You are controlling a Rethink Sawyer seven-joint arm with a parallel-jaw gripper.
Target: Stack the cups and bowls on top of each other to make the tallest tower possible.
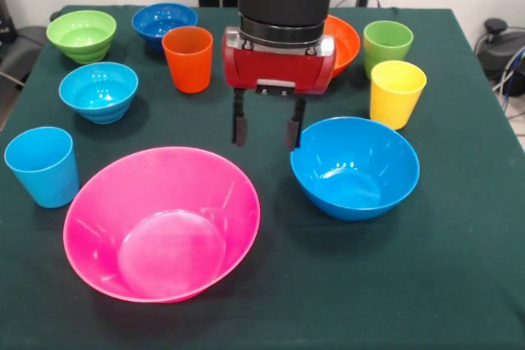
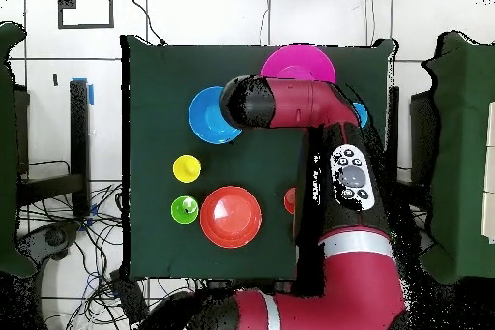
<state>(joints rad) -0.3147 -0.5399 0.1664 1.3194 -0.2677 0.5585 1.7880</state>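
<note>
Nearest the front edge, the big pink bowl [image 1: 162,223] and the large blue bowl [image 1: 355,166] sit apart on the green table [image 1: 459,284], both empty, with the light blue cup [image 1: 41,165] at the left edge and bare cloth along the right. Above the gap between the bowls hangs the gripper [image 1: 267,129], fingers parted and holding nothing. Behind it stand the yellow cup [image 1: 396,93], light blue ridged bowl [image 1: 98,91], orange cup [image 1: 188,58], green cup [image 1: 387,45], green bowl [image 1: 81,34] and dark blue bowl [image 1: 163,21]; the orange bowl [image 2: 231,216], half hidden in front, shows whole and empty overhead.
</note>
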